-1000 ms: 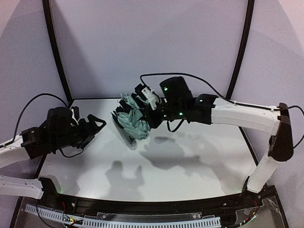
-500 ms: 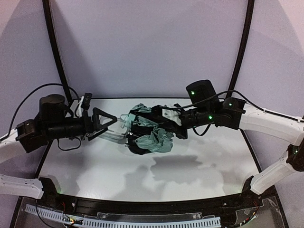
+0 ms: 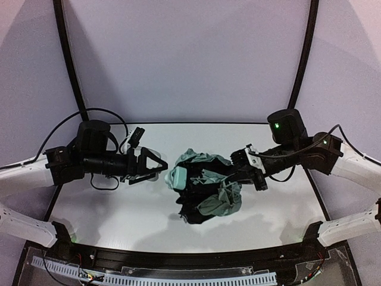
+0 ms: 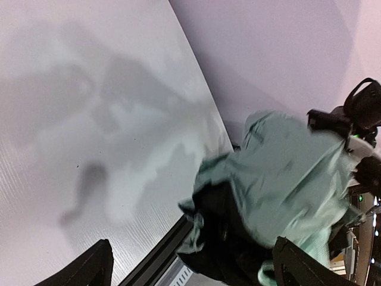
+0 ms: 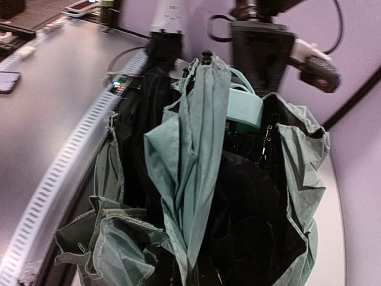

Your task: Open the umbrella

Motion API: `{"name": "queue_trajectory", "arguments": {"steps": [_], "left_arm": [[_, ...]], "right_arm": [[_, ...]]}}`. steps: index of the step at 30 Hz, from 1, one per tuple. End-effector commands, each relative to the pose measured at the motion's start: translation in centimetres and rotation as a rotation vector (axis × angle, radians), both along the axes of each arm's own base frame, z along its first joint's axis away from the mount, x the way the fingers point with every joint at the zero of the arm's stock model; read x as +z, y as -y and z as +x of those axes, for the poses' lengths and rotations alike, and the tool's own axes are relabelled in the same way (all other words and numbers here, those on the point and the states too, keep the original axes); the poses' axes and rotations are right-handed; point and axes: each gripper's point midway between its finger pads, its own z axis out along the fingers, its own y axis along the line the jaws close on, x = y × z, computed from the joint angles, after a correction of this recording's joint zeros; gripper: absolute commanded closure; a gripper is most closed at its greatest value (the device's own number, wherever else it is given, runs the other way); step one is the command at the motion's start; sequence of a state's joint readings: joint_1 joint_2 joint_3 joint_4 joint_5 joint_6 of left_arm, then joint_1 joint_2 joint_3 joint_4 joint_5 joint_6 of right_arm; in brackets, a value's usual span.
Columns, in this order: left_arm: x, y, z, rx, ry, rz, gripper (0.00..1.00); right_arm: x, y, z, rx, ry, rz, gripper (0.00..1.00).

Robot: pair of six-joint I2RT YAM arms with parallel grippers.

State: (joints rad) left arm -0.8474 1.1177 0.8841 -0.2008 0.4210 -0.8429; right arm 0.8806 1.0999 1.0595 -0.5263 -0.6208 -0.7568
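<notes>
The umbrella hangs above the middle of the white table as a crumpled bundle of mint-green fabric with its black inner side showing. Its pale green handle points left. My right gripper holds the bundle's right end; in the right wrist view the fabric fills the frame and hides my fingers. The handle shows there beyond the fabric. My left gripper is open, its tips just left of the handle. In the left wrist view the gripper is spread wide, with the fabric ahead.
Black frame posts stand at the back corners of the table. A black rail with a perforated strip runs along the near edge. Pale lavender walls close in the back and sides.
My right arm has drawn back to the right, carrying the umbrella lower and toward the table's middle. My left arm has reached further right, its open gripper now at the handle.
</notes>
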Motion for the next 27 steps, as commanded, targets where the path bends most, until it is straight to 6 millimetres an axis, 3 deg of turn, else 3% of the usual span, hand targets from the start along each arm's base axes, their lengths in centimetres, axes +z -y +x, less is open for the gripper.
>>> {"name": "queue_trajectory", "arguments": {"steps": [1,4,10,14,18,24,27], "left_arm": [[2.5,-0.6,-0.3,0.007,0.078,-0.041,0.05],[2.9,-0.8,-0.8,-0.006,0.081,-0.057,0.05],[4.4,0.2,-2.6,-0.114,0.036,-0.112,0.09],[3.9,2.1,-4.3,-0.2,-0.031,-0.077,0.16],[3.1,4.1,-5.7,-0.265,-0.049,0.001,0.24],[0.5,3.8,-4.5,-0.188,-0.058,0.14,0.33],[0.3,3.7,-3.6,-0.139,-0.047,0.152,0.39]], "right_arm": [[1.3,1.1,-3.7,0.165,-0.032,0.072,1.0],[1.3,1.2,-3.5,0.148,-0.032,0.077,1.0],[-0.3,0.8,0.6,-0.033,0.033,-0.012,1.0],[-0.6,0.8,2.8,-0.102,0.069,-0.054,1.0],[-0.3,0.6,3.6,-0.119,0.088,-0.051,1.0],[0.8,0.5,3.3,-0.105,0.101,-0.009,1.0],[1.1,0.5,2.9,-0.09,0.096,0.005,1.0]]}}
